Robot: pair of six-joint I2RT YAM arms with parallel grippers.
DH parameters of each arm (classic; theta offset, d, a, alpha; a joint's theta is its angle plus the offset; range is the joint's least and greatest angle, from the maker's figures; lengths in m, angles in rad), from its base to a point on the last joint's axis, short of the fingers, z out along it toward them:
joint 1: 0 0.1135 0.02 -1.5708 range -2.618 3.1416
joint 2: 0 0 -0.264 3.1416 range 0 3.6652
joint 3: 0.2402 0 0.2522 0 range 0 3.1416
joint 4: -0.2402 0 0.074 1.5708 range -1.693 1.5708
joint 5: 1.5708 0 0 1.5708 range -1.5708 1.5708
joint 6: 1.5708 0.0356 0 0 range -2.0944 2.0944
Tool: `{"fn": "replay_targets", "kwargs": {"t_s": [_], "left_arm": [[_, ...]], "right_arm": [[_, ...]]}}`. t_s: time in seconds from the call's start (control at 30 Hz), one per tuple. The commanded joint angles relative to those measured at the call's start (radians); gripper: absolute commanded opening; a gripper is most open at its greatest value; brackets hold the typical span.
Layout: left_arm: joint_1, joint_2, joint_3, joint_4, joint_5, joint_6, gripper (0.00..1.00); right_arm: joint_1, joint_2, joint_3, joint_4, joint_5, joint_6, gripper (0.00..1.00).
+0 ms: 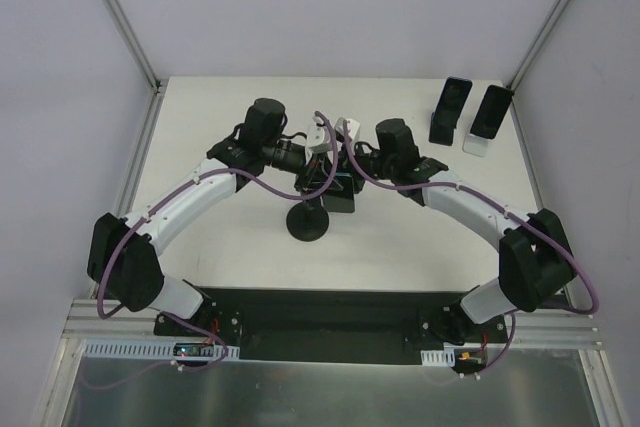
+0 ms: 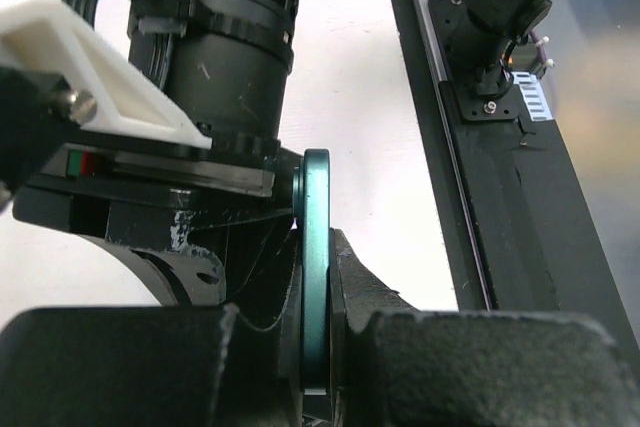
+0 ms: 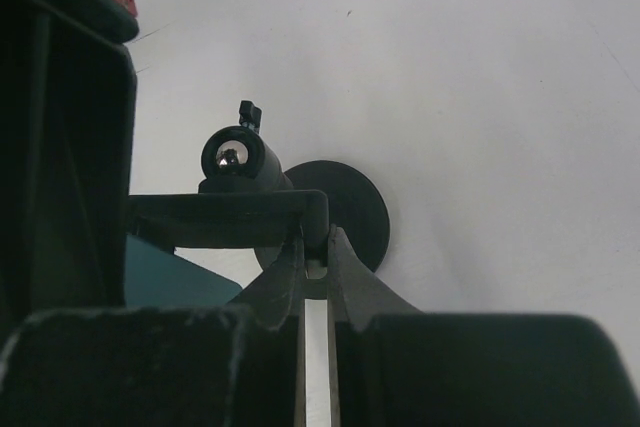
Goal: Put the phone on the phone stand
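The teal phone [image 2: 316,277] shows edge-on in the left wrist view, clamped between my left gripper's [image 2: 316,347] fingers. In the top view the phone [image 1: 342,197] hangs at mid-table, just above the black phone stand's round base [image 1: 308,224]. My left gripper [image 1: 322,175] reaches it from the left. My right gripper [image 3: 315,259] is shut on the edge of the stand's black cradle plate [image 3: 230,217], with the round base [image 3: 355,209] behind it. A teal corner of the phone [image 3: 165,282] shows under the cradle. In the top view my right gripper [image 1: 352,173] comes from the right.
Two other phones stand at the back right, one on a black stand [image 1: 450,112] and one on a white stand [image 1: 487,122]. The black mounting plate [image 1: 320,322] and right arm base [image 2: 500,47] lie along the near edge. My two wrists are close together.
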Motion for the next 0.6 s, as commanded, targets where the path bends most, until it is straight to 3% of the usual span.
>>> {"fn": "replay_targets", "kwargs": {"t_s": [0.0, 0.13, 0.27, 0.4, 0.43, 0.5, 0.53, 0.57], "left_arm": [[0.017, 0.008, 0.055, -0.03, 0.051, 0.073, 0.0], [0.017, -0.019, 0.032, -0.046, 0.019, 0.05, 0.0], [0.016, -0.078, -0.031, -0.046, -0.117, 0.013, 0.0], [0.007, -0.15, -0.089, 0.002, -0.346, -0.1, 0.0], [-0.01, -0.183, -0.106, 0.016, -0.492, -0.158, 0.0], [-0.032, -0.219, -0.155, 0.045, -0.617, -0.206, 0.0], [-0.067, -0.251, -0.174, 0.057, -0.788, -0.223, 0.0], [-0.081, -0.265, -0.204, 0.065, -0.855, -0.237, 0.0]], "right_arm": [[-0.005, -0.007, 0.011, 0.055, -0.061, -0.01, 0.01], [-0.006, -0.013, -0.001, 0.065, -0.023, -0.005, 0.01], [-0.006, -0.026, -0.015, 0.084, 0.005, 0.01, 0.01], [-0.007, -0.056, -0.054, 0.165, 0.136, 0.081, 0.01], [-0.007, -0.067, -0.093, 0.192, 0.219, 0.104, 0.01], [-0.003, -0.096, -0.13, 0.284, 0.291, 0.186, 0.01], [-0.002, -0.107, -0.152, 0.31, 0.366, 0.222, 0.0], [0.004, -0.118, -0.19, 0.362, 0.405, 0.249, 0.01]]}}
